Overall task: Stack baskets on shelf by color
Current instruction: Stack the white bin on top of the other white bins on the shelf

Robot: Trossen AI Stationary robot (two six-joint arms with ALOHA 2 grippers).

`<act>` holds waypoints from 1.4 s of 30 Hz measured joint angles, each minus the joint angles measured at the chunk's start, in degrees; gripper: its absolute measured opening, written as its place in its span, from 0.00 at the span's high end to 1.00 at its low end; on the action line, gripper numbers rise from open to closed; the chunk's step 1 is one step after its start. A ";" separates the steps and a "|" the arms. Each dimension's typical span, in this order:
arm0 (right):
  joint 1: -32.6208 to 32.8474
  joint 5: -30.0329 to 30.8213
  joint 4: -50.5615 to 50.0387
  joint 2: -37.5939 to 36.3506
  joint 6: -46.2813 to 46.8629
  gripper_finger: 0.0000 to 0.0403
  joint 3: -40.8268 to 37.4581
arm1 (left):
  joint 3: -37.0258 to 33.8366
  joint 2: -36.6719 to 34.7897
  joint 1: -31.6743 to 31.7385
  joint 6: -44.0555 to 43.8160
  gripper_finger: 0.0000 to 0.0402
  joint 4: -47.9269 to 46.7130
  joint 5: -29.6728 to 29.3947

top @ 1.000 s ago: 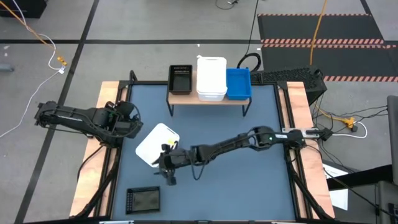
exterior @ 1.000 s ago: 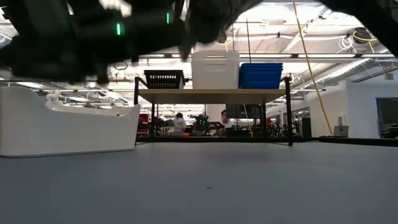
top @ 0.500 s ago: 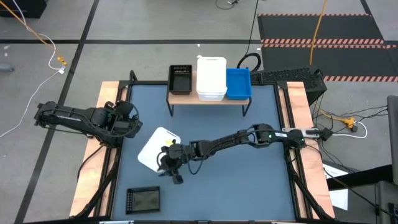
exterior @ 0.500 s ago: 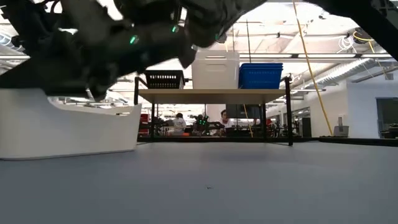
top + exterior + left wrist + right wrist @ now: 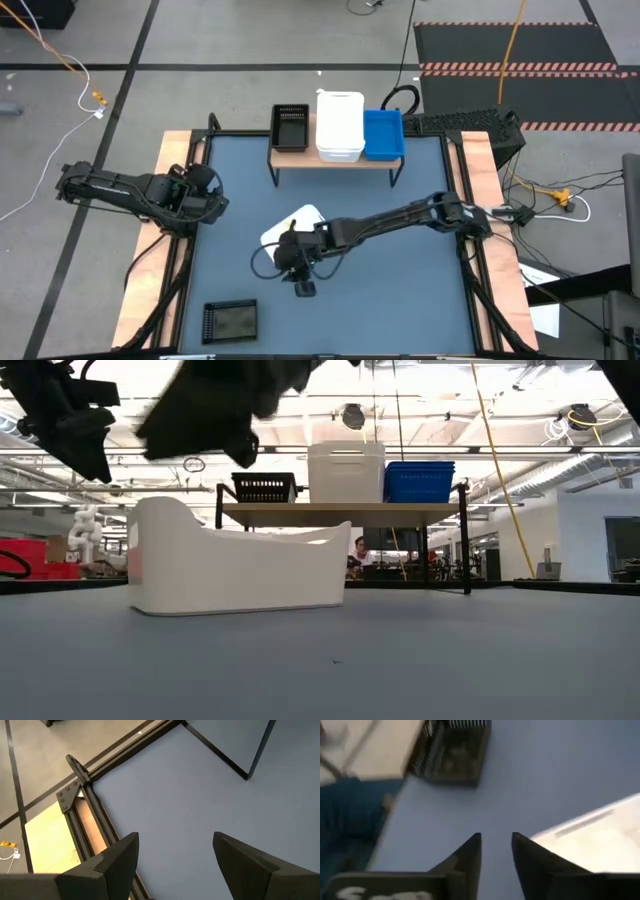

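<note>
A white basket [image 5: 292, 220] [image 5: 240, 570] stands on its base on the blue-grey mat, left of the middle. My right gripper [image 5: 285, 255] [image 5: 496, 837] hovers at its near side. The fingers stand a narrow gap apart with only mat showing between them, and the basket's rim [image 5: 600, 840] lies beside one finger. The shelf [image 5: 335, 158] at the far edge carries a black basket [image 5: 290, 127], a white stack [image 5: 340, 125] and a blue basket [image 5: 383, 135]. My left gripper [image 5: 205, 200] [image 5: 175, 837] waits open over the mat's left edge. My right gripper has nothing between its fingers. One finger [image 5: 530, 860] stands right beside the white basket's rim, and I cannot tell whether it touches it. The basket rests on the mat on its base.
Another black basket [image 5: 230, 320] [image 5: 455, 750] sits on the mat at the near left. Wooden strips [image 5: 170, 200] and a black frame border the mat. Open mat lies between the white basket and the shelf's legs [image 5: 466, 550].
My right gripper has swung toward the table's right edge, its fingers tipping up from steeply downward to a slant. The white basket has slid along the mat toward the right with it and stands upright on its base.
</note>
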 joint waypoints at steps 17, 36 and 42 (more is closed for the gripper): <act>0.11 16.37 9.94 4.31 21.40 0.49 0.00 | 0.00 0.04 0.11 -0.86 0.36 0.53 -0.97; 3.38 -7.68 -13.16 3.11 11.13 0.96 0.32 | 0.00 0.07 0.11 -0.65 0.36 0.25 -0.46; 5.73 3.78 -25.20 -0.98 11.08 0.73 -0.33 | 0.00 0.07 0.11 -0.91 0.36 0.26 -0.25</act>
